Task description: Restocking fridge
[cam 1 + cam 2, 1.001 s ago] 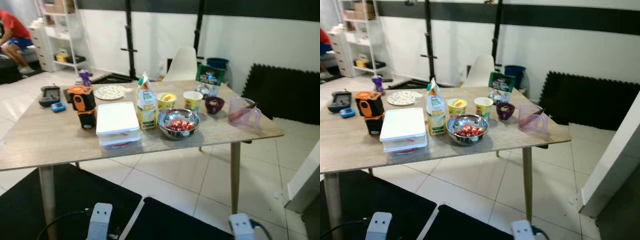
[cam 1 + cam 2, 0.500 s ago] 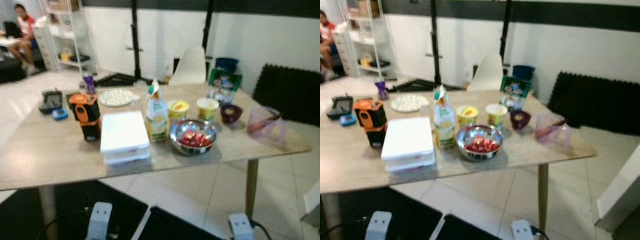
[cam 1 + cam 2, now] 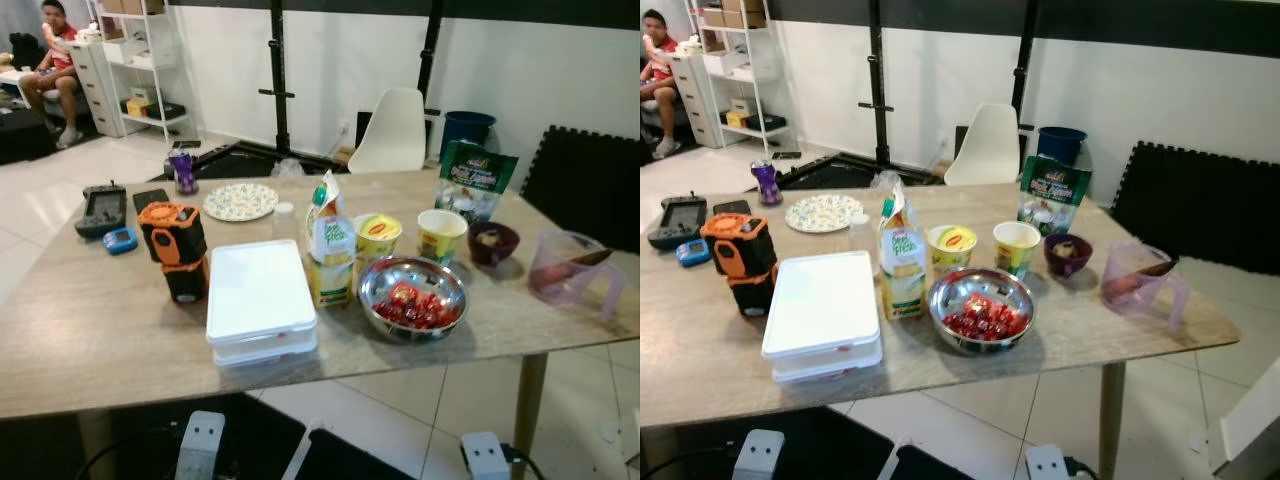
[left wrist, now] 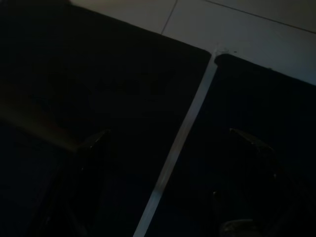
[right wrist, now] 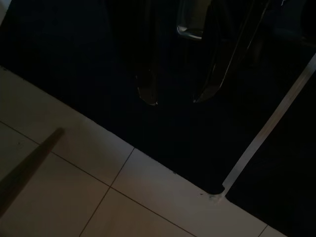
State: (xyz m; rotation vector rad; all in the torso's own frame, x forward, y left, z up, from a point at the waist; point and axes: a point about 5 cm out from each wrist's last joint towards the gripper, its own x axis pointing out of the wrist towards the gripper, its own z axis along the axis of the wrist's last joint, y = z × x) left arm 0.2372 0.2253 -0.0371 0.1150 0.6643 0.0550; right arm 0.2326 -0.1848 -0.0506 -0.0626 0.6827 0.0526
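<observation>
On the wooden table, groceries waiting.
Juice carton upright between white lidded container and steel bowl of strawberries; left tool spread apart, right tool slightly parted, over dark mats.

both arms hang low; left gripper spread wide, right gripper slightly parted (both empty)

Both head cameras look forward and down from near the long wooden table, sharing its whole spread. Each wrist camera points down at the black floor mats and pale tiles, six o'clock.
</observation>
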